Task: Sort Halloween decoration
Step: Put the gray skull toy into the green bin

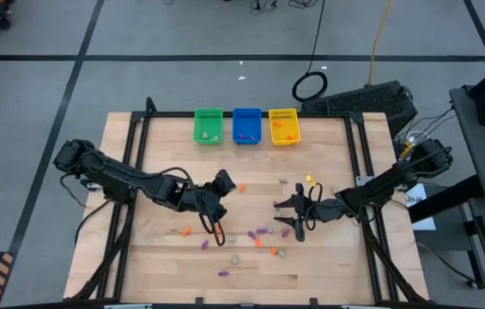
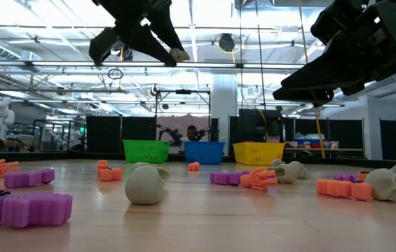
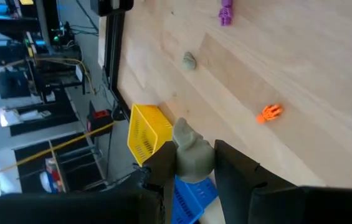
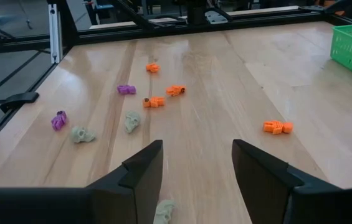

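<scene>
Small orange, purple and pale decoration pieces lie scattered on the wooden table, such as a purple one and an orange one. My left gripper hangs above the table's middle left, shut on a pale skull-like piece. My right gripper stands open above the middle right. In the right wrist view its fingers straddle a pale piece lying on the table below, apart from it. My left gripper pinches the pale piece between its two fingers, and the piece sticks out beyond their tips. The fingers slant down toward the table's right side. The piece is lifted well clear of the table.
A green bin, a blue bin and a yellow bin stand in a row at the far edge, each with a few pieces inside. A black frame runs along the table's edges. Bare wood lies between the bins and the grippers.
</scene>
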You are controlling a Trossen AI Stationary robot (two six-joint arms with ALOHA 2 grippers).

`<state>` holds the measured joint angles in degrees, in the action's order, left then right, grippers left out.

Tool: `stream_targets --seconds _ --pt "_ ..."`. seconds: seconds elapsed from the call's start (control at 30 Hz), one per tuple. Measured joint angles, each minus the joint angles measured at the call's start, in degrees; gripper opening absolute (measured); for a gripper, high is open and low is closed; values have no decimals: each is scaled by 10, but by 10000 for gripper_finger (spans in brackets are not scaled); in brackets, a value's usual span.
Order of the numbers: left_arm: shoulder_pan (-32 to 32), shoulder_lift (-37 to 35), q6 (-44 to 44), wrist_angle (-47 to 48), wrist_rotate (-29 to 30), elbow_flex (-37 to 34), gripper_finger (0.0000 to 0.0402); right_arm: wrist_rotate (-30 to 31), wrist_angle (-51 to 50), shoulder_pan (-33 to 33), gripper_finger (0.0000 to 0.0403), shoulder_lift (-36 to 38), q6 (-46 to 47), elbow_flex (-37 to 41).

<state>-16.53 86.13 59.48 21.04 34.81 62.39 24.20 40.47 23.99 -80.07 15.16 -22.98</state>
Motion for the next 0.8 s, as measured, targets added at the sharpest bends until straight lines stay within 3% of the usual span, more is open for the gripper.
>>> stream_targets --seconds 0.23,0.8 --pt "0 0 -114 -11 -2 0 90 0 0 0 180 0 0 0" --pt "0 0 -495 -17 -3 0 90 0 0 0 180 0 0 0"
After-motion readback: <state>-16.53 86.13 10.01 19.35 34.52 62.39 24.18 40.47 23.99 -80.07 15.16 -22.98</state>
